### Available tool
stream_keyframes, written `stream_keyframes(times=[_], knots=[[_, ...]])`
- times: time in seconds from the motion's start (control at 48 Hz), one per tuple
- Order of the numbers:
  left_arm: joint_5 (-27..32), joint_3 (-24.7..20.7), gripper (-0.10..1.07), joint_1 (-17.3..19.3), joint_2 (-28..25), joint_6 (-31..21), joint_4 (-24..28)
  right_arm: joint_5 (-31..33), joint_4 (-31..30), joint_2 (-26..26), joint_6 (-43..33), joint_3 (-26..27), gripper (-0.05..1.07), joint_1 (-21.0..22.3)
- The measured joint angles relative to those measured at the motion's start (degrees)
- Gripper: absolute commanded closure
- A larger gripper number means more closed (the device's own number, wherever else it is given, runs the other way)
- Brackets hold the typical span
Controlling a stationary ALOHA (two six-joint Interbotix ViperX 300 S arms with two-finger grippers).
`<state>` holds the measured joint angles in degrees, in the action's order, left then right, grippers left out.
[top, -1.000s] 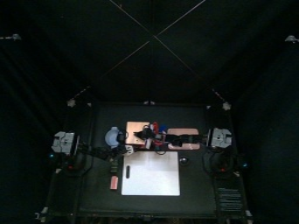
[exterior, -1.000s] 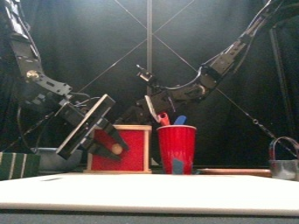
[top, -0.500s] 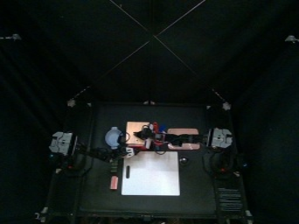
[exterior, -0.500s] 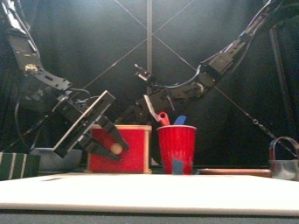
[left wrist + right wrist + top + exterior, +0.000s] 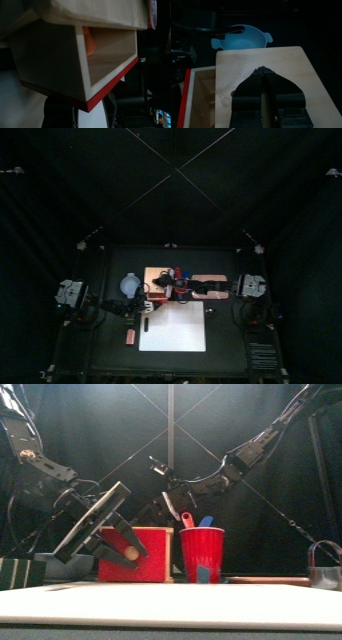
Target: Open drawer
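The tan wooden cabinet [image 5: 162, 269] stands at the table's back middle. Its drawer [image 5: 139, 556], orange-brown wood with a red front, is pulled partly out. The left wrist view shows its open inside [image 5: 110, 52], and the right wrist view shows its red edge [image 5: 189, 97]. My left gripper [image 5: 123, 542] is shut on the drawer's front at the knob, with its jaws on either side of the red front [image 5: 83, 102]. My right gripper [image 5: 263, 74] is shut and presses down on the cabinet's top [image 5: 281, 60].
A red cup [image 5: 203, 552] stands just right of the drawer. A blue bowl [image 5: 127, 284] sits left of the cabinet. A white sheet [image 5: 174, 328] lies in front, with a tiny red bar [image 5: 131, 336] to its left. A dark object [image 5: 325, 570] is at the far right.
The drawer has slid further out of the cabinet toward the table's front, drawn by my left gripper. The right gripper has stayed on the cabinet's top.
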<state>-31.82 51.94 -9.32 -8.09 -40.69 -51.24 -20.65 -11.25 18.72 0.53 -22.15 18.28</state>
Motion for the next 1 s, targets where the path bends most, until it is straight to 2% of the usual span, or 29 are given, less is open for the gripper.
stream_keyframes(times=[0.583, 1.0], knots=[[0.8, -0.6, 0.51, -4.1, 0.2, -0.1, -1.8, 0.2, -0.1, 0.0, 0.0, 0.1, 0.98, 0.2], [1.9, -3.3, 0.51, -5.5, -1.2, -0.2, -3.3, 0.2, 0.0, 0.0, -0.1, 0.0, 0.98, 0.4]])
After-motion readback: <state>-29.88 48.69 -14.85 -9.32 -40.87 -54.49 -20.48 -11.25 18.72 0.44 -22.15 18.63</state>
